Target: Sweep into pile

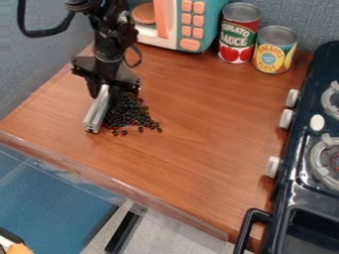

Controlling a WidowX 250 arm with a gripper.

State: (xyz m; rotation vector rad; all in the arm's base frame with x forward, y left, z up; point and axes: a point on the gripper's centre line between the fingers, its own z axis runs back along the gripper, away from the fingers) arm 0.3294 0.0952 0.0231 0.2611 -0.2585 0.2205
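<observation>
Where the arm hangs down at the upper left of the view, its black gripper (pixel 108 86) sits low over the worktop (pixel 205 129), just above a heap of beans (pixel 124 113). Fingers narrow, closed about the upper end of a silvery bar (pixel 97 110). The bar slants down toward the view's lower left, its far end low at the worktop, close to the heap's left side.

Beans dark, small, rounded. Bulk of them bunched just right of the bar and partly beneath the gripper; the heap's outline is ragged. A few strays lie along its lower edge, near the bar's lower end and off to the right.

Surroundings: worktop of reddish-brown wood grain, with a clear strip (pixel 126 186) along its front edge. At the back, a teal-and-white toy microwave (pixel 170 22) with orange buttons. Right of it, a tall can (pixel 240 32) with a red and green label; just beside that, a shorter can (pixel 274 49), yellow-labelled. Both upright. Along the right side stands a dark toy stove (pixel 298 173) with pale knobs on its near side, grey burner grates on top and a black handle at its lower left.
</observation>
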